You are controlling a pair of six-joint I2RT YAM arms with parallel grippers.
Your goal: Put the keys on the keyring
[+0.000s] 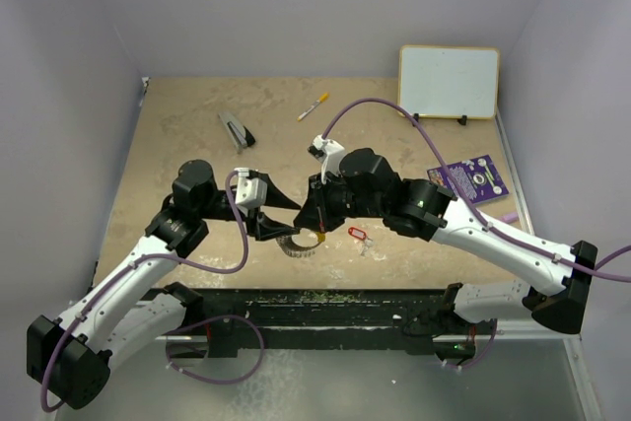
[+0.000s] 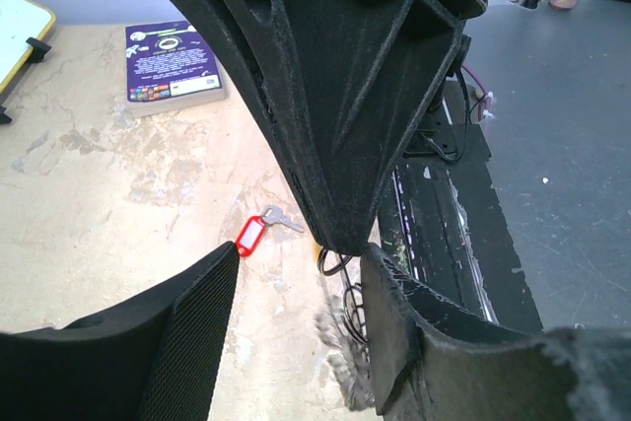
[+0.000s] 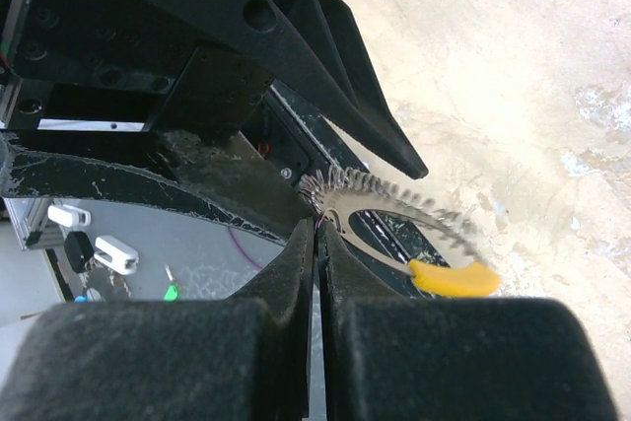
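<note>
**A:** Which step is this?

**B:** Steadying the ring [image 3: 394,206], I'd say. No key is on it yet. The right fingers [image 3: 296,273] are clenched on its wire at one edge. The yellow arc [image 3: 454,279] sits on the side away from the pinch.

**A:** And the left fingers [image 2: 187,342]?

**B:** They stand apart on either side of the ring. I cannot tell whether they press on it or only bracket it.

**A:** Where are the keys [image 2: 251,236]?

**B:** Flat on the surface [image 1: 197,135], near the ring on its right-arm side. They are apart from the ring, and nothing touches them.

**A:** What does the next move call for?

**B:** One arm has to keep the ring steady while the other leaves to fetch the keys. The red tag looks like the easiest part to pick up. After that the keys' small loop has to go over the ring's wire, which leaves little room for error.
</note>
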